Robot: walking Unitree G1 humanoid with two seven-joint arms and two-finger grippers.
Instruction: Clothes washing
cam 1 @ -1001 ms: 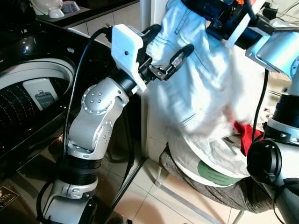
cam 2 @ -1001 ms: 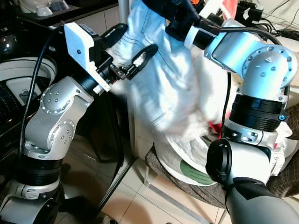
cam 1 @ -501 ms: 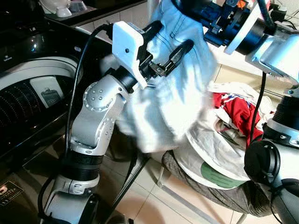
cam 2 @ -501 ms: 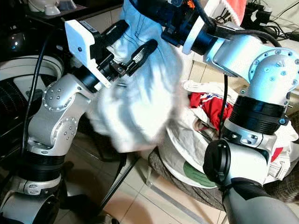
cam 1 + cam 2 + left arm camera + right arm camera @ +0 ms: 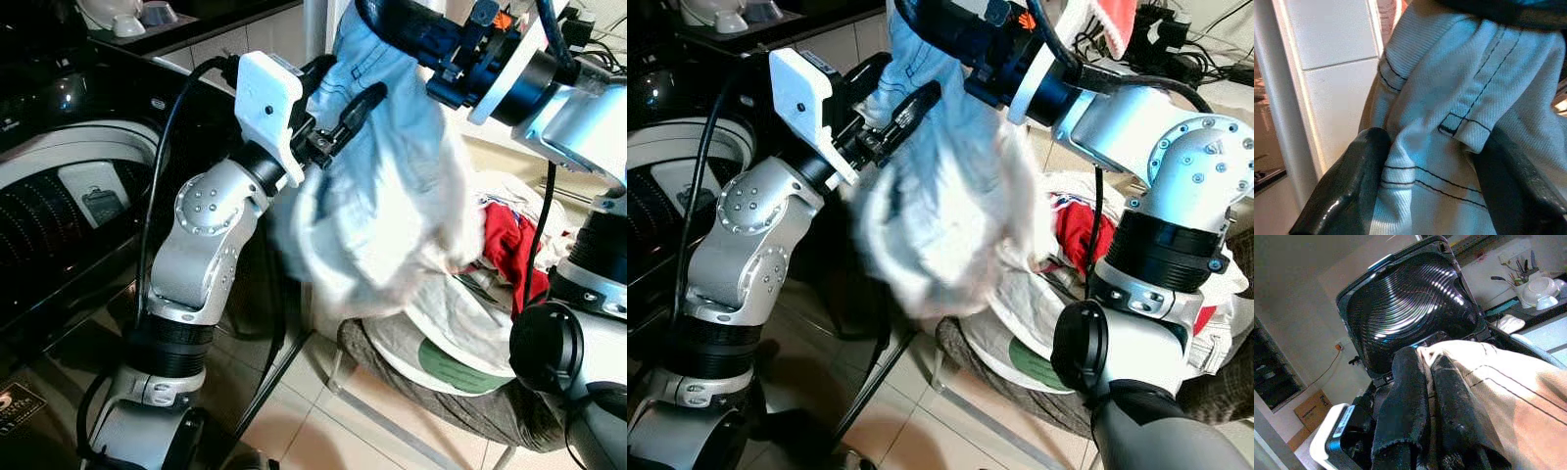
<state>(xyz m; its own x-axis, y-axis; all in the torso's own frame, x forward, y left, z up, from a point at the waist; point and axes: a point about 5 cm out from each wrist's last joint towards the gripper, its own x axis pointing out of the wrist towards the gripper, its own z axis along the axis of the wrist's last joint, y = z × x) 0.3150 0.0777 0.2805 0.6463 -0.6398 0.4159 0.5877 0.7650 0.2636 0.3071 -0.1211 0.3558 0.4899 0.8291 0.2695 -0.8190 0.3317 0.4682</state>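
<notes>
A light blue denim garment [image 5: 382, 196] hangs in the air between my two arms, its lower part blurred by motion. My right gripper [image 5: 921, 15] is shut on its top edge, and the fabric is pinched between the fingers [image 5: 1405, 396]. My left gripper [image 5: 338, 93] sits just below at the waistband. Its two black fingers [image 5: 1356, 181] press on the bunched cloth with the belt loop [image 5: 1464, 129] between them. The washing machine's drum opening [image 5: 69, 196] lies to the left, and its raised lid [image 5: 1410, 308] stands behind it.
To the right, a pile of laundry holding a red garment [image 5: 505, 245] and a white cloth [image 5: 460, 333] rests on a grey seat [image 5: 441, 401] with metal legs. A dark counter with bowls [image 5: 127, 20] runs along the back left. Tiled floor [image 5: 323, 431] lies below.
My right arm has shifted only slightly, still holding up the garment. The hanging cloth has swung off the pile, uncovering the red garment. The left gripper's fingers have drawn closer together on the waistband.
</notes>
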